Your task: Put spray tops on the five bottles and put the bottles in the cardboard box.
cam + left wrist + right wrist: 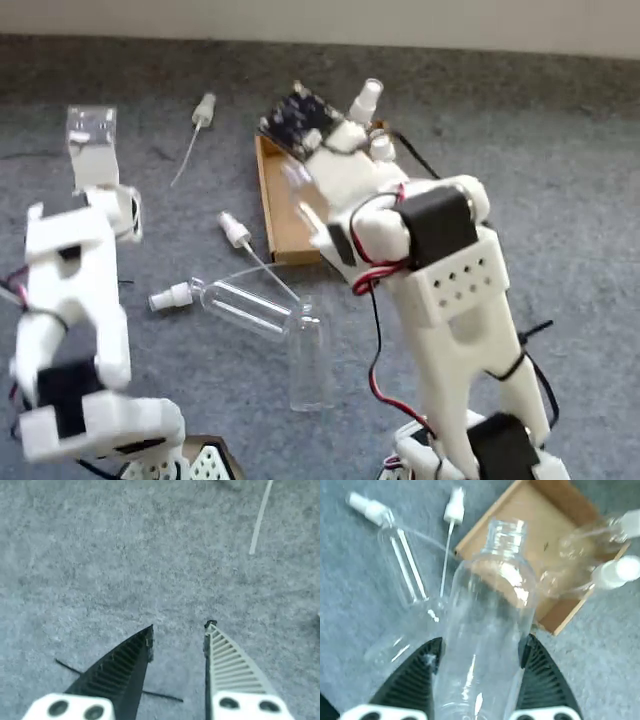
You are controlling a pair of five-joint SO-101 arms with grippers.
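Grey carpet (560, 150) throughout. My right gripper (482, 644) gripped an uncapped bottle (490, 595) at the box (545, 520) edge. My left gripper (177, 632) stood open, empty, well clear of the box. A loose top (454, 510) lay beside the box. Advised: tube in first, neck steady.

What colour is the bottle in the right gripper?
The bottle is clear, colourless; right wrist view shows it best.

Two uncapped bottles lie near the cardboard box (275, 215).
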